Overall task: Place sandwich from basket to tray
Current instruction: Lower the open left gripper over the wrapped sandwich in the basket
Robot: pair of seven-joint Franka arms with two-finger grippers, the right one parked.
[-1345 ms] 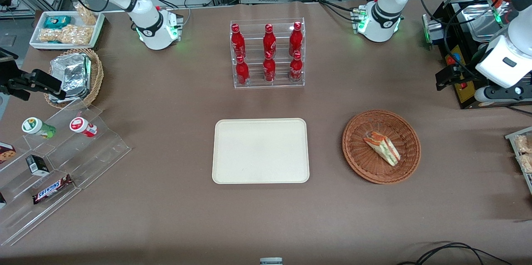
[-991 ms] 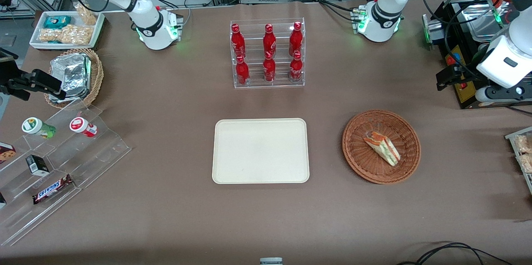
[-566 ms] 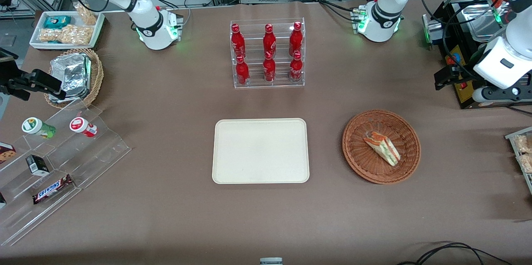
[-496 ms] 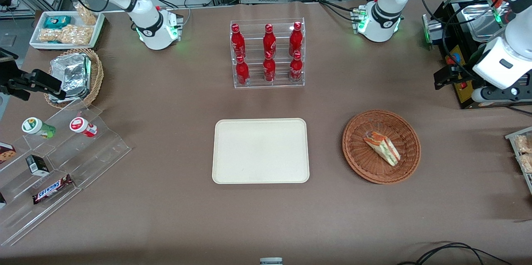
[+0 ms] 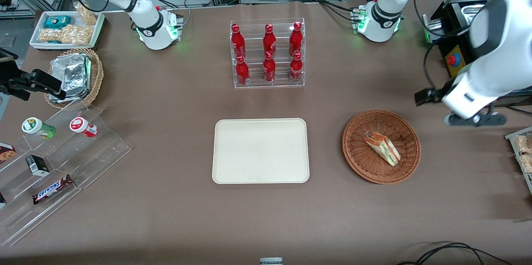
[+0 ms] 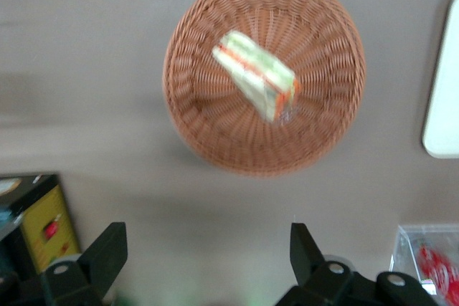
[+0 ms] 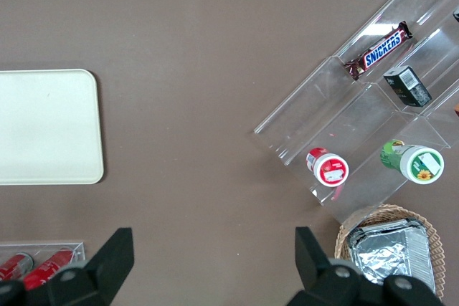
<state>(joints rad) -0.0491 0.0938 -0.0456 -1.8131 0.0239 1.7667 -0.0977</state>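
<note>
You have the gripper (image 6: 204, 266) spread wide, with its two black fingers (image 6: 104, 254) well apart and only bare brown desk (image 5: 166, 102) between them. It holds nothing. It hangs above the desk just outside the round reddish-brown wicker basket (image 5: 356, 157), a little farther from the front camera than the basket and toward the working arm's end of the desk. In the front view, the white arm that carries it fills the upper part of the frame at that end.

The small triangular sandwich (image 5: 382, 147) of pale bread with red, orange and green filling, in clear wrap, lies inside the basket, near its middle. It rests on its side, with the striped filling edge facing up. In the front view, you see basket and sandwich in the lower half of the frame. In the left wrist view, the sandwich (image 6: 258, 85) shows clearly on the woven floor of the basket (image 6: 208, 130), apart from both fingers.

The flat cream-beige rectangular plastic tray (image 5: 260, 150) sits at the centre of the front frame. It lies beside the basket, toward the parked arm's end, with a strip of desk between them. Above the tray in that frame, farther from the camera, stands a clear acrylic rack of red bottles (image 5: 268, 53).
</note>
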